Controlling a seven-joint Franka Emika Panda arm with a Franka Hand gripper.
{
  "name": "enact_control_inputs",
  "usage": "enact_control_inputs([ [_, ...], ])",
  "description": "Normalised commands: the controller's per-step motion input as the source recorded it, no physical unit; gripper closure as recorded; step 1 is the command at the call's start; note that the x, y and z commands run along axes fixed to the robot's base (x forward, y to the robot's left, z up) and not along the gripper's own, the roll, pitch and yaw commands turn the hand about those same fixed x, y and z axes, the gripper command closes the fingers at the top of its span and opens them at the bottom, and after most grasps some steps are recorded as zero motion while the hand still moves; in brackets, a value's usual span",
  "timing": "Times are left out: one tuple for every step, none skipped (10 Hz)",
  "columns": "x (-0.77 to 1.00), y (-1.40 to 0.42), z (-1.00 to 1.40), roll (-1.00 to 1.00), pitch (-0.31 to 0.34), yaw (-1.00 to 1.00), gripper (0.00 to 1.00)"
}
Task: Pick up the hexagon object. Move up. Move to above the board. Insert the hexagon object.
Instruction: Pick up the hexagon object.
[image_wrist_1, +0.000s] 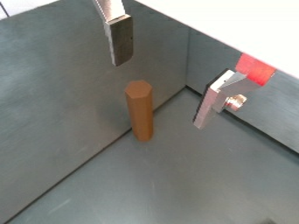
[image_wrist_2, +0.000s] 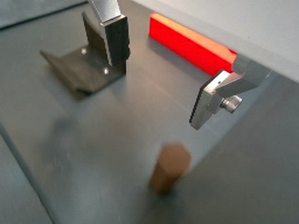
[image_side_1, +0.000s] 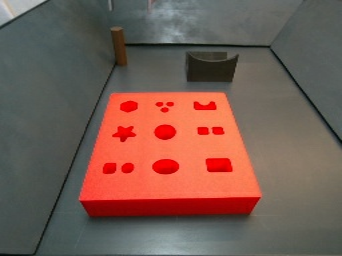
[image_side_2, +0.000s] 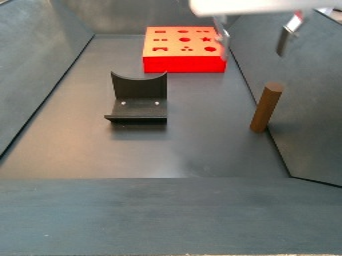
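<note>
i have the gripper (image_wrist_1: 163, 74) hovering above the hexagon object (image_wrist_1: 140, 110), fingers (image_wrist_1: 121, 39) spread wide with nothing between them. the brown peg stands upright on the grey bench (image_side_2: 187, 150) by the side wall, well apart from the red board (image_side_1: 167, 150). the fixture (image_side_2: 136, 98) sits off to one side.

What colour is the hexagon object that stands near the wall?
Brown, like wood. The hexagon object shows best in a wrist view, upright below the open gripper.

The pincer (image_side_2: 289, 32) is cropped in a side view; the hexagon object (image_wrist_2: 170, 169) blurs.
</note>
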Motion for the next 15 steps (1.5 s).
enact_control_inputs([
  [-0.71,0.31,-0.49,0.00,-0.130,0.04,0.00],
  [-0.74,0.28,-0.51,0.00,-0.126,0.05,0.00],
  [-0.78,0.14,-0.53,0.06,-0.137,0.05,0.00],
  [-0.37,0.03,-0.58,0.03,-0.104,0.03,0.00],
  [-0.17,0.00,-0.64,0.02,-0.131,0.00,0.00],
  [0.00,0.00,-0.70,0.00,-0.116,-0.02,0.00],
  [0.18,0.00,-0.76,0.00,-0.070,-0.03,0.00],
  [0.21,0.06,-0.84,0.00,-0.034,-0.03,0.00],
  [0.02,0.07,-0.13,-0.05,0.000,-0.01,0.00],
  [0.00,0.00,0.00,-0.01,0.000,0.00,0.00],
  [0.00,0.00,0.00,0.00,0.000,0.00,0.00],
  [0.00,0.00,0.00,0.00,0.000,0.00,1.00],
  [0.00,0.00,0.00,0.00,0.000,0.00,1.00],
  [0.00,0.00,0.00,0.00,0.000,0.00,1.00],
  [0.00,0.00,0.00,0.00,0.000,0.00,1.00],
])
